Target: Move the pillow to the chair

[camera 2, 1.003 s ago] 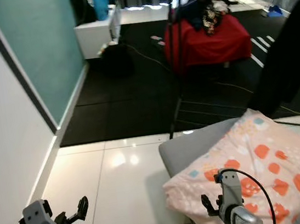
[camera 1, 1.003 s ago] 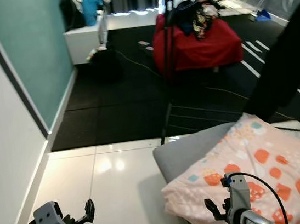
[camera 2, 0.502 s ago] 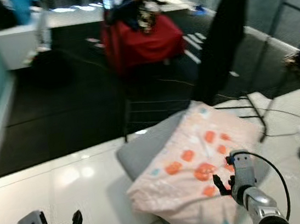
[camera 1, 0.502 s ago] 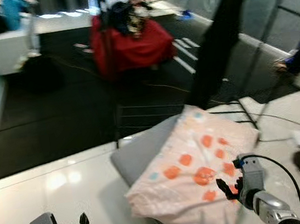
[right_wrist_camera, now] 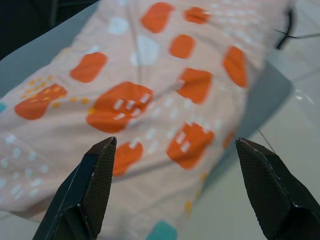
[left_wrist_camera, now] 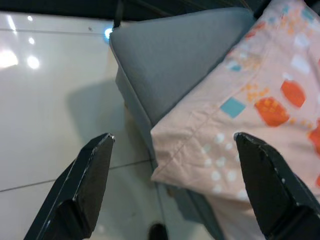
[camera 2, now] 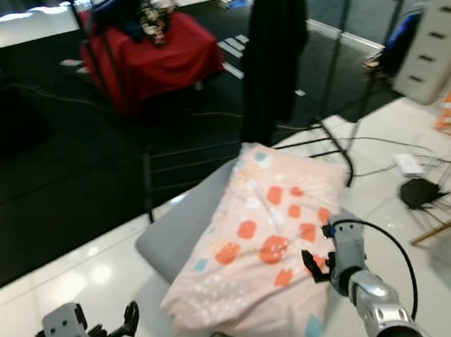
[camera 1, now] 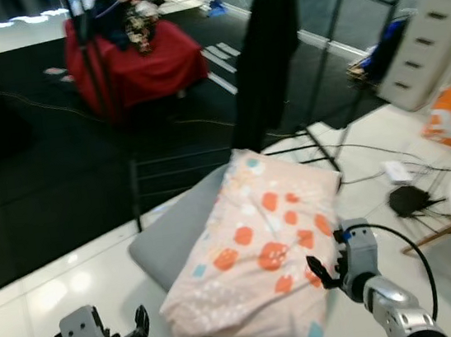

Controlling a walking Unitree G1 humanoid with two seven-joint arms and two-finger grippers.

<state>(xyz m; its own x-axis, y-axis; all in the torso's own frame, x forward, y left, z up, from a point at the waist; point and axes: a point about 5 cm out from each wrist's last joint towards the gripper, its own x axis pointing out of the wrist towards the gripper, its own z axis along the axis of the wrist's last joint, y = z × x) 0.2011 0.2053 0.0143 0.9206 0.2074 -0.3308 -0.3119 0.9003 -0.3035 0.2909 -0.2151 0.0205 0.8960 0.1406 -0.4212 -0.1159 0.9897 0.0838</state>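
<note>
Fingers spread wide on both grippers, nothing pinched. Right gripper (camera 1: 325, 265) hovers well above the pillow (camera 1: 258, 260) near its right edge; left gripper (camera 1: 129, 329) high over the white floor (camera 1: 51, 295), apart from it. Pillow, pink w/ orange patches, lies across the grey chair seat (camera 1: 176, 233), overhanging its front edge.

Pale pink cotton-look cloth pillow (camera 1: 261, 251) with orange printed patches: soft, matt, lightly creased. Beneath the pillow, grey chair seat (camera 1: 176, 233): matt woven fabric. Around the chair, white floor tiles (camera 1: 51, 295): glossy, reflective. Beyond the chair, black flooring (camera 1: 42, 168): matt. Red cloth cover (camera 1: 141, 63): matt drape.
</note>
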